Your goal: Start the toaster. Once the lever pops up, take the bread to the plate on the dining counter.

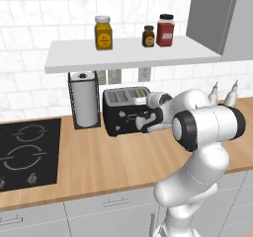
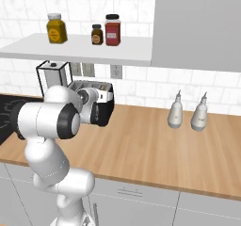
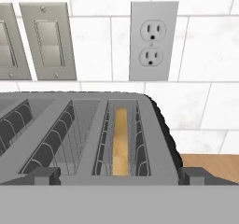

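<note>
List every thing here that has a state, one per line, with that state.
toaster: upright on the worktop, a slice in one slot.
bread: sunk on edge in the rightmost slot.
gripper: at the toaster's front; open or shut unclear.
paper towel roll: standing upright.
jars: lidded, upright on the shelf.

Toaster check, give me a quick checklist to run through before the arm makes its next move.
1. Tan-crusted bread slice seated in a slot of the boxy glossy black toaster: ok, it stands in the rightmost slot in the hand view.
2. Gripper at the toaster front: ok, close against it.
3. Fingers low on the toaster front: ok, below its top edge.
4. Lever pressed down: cannot tell, hidden.
5. Fingers touching the lever: cannot tell.
6. Paper-towel holder out of the arm's way: ok, beside the toaster on its far side.
</note>
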You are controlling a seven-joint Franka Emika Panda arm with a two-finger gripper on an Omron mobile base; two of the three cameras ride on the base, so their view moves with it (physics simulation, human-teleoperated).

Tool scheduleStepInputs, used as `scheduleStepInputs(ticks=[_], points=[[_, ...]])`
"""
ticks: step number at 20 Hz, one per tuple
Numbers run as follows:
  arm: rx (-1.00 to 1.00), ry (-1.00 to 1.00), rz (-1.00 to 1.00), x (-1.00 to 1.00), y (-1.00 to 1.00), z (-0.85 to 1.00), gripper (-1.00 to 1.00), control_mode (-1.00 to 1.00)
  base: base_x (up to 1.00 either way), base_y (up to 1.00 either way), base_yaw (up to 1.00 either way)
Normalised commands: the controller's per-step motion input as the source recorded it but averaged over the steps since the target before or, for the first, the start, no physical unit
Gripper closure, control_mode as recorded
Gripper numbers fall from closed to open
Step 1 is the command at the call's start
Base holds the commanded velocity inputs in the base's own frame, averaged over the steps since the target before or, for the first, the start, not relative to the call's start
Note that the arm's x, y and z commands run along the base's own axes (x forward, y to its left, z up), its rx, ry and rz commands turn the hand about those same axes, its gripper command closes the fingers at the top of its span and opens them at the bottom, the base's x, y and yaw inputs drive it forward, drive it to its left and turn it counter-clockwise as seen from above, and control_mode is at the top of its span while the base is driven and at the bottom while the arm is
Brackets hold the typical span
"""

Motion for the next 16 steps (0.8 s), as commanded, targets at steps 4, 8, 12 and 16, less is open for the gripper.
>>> scheduleStepInputs(ticks=[4, 8, 12, 16], points=[[0.00, 0.00, 0.00, 0.00, 0.00, 0.00, -1.00, -1.00, 0.00, 0.00, 0.00], [0.00, 0.00, 0.00, 0.00, 0.00, 0.00, -1.00, -1.00, 0.00, 0.00, 0.00], [0.00, 0.00, 0.00, 0.00, 0.00, 0.00, -1.00, -1.00, 0.00, 0.00, 0.00], [0.00, 0.00, 0.00, 0.00, 0.00, 0.00, -1.00, -1.00, 0.00, 0.00, 0.00]])
